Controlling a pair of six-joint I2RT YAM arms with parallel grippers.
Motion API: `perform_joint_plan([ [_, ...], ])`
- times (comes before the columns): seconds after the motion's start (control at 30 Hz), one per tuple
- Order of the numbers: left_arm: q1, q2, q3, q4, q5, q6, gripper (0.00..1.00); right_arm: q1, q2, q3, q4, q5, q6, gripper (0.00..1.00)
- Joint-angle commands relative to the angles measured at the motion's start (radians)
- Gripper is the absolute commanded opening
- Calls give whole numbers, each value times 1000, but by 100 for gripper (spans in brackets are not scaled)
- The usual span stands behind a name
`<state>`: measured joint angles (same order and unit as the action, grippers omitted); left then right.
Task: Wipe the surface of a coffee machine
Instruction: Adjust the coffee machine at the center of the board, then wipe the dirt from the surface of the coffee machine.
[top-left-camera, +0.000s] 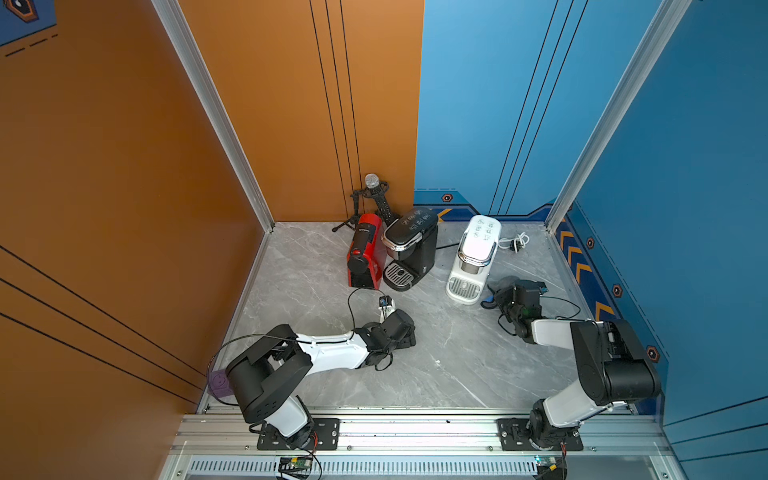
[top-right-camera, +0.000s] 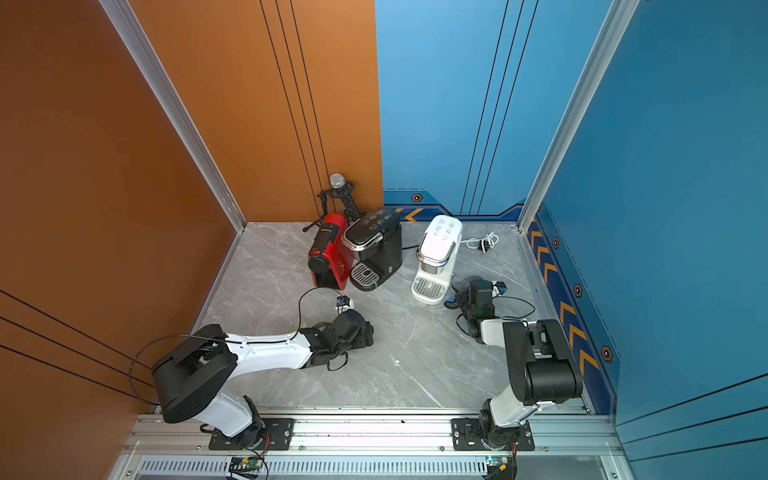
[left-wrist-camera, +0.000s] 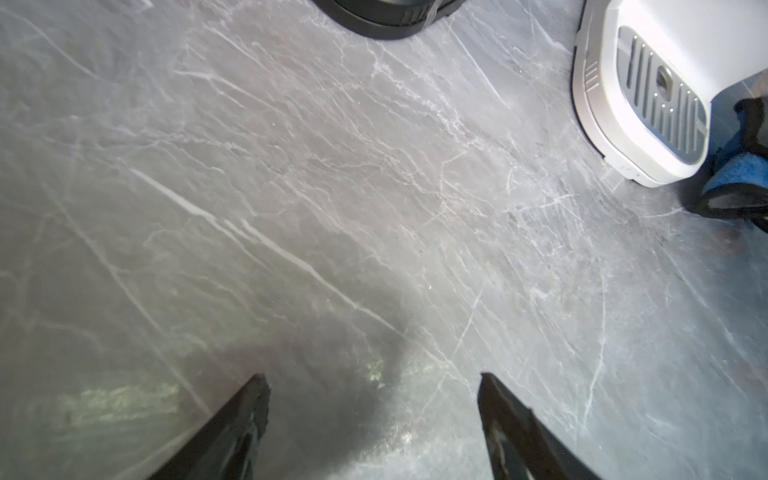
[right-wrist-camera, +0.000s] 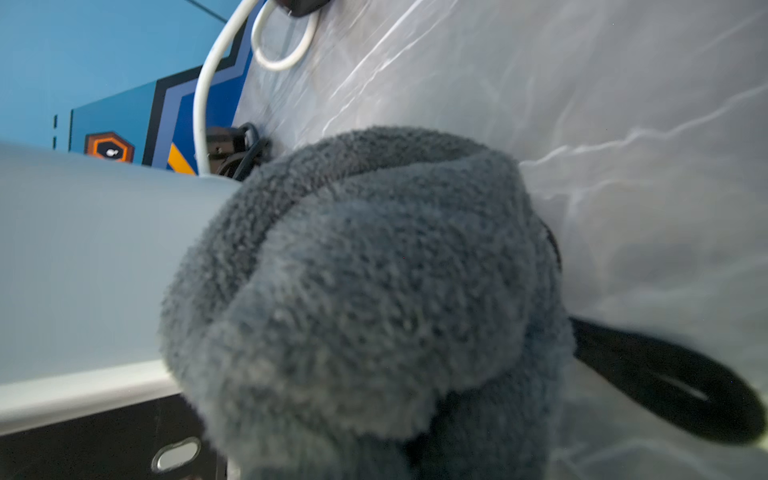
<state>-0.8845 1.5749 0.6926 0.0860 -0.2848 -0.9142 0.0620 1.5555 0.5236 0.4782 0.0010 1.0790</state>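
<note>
Grey marble tabletop (top-left-camera: 436, 353) carries your white coffee machine (top-left-camera: 473, 253) near its far right corner: probably light, smooth and ready to slide, so press gently with the soft bunched cloth (right-wrist-camera: 374, 291) your right fingers (top-left-camera: 505, 296) clench beside it; left fingers (left-wrist-camera: 232, 432) spread, empty.
</note>
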Motion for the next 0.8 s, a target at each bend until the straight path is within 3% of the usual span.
perform_joint_plan([
  [0.0, -6, 24, 36, -20, 2, 9, 80, 61, -83, -11, -80, 1, -40, 8],
  [0.17, -11, 31, 48, -20, 4, 14, 80, 216, -259, -9, -203, 96, -69, 9],
  [0.27, -11, 36, 49, -20, 3, 12, 80, 283, -272, -9, -200, 110, -56, 9],
  [0.43, -15, 53, 71, -20, 21, 21, 80, 325, -97, 57, -89, 9, -47, 9],
  [0.67, -19, 15, 39, -21, 0, 15, 80, 374, 85, 136, 23, -16, -136, 9],
  [0.77, -16, 1, 21, -20, -8, 11, 80, 378, 114, 163, -33, 23, -150, 9],
])
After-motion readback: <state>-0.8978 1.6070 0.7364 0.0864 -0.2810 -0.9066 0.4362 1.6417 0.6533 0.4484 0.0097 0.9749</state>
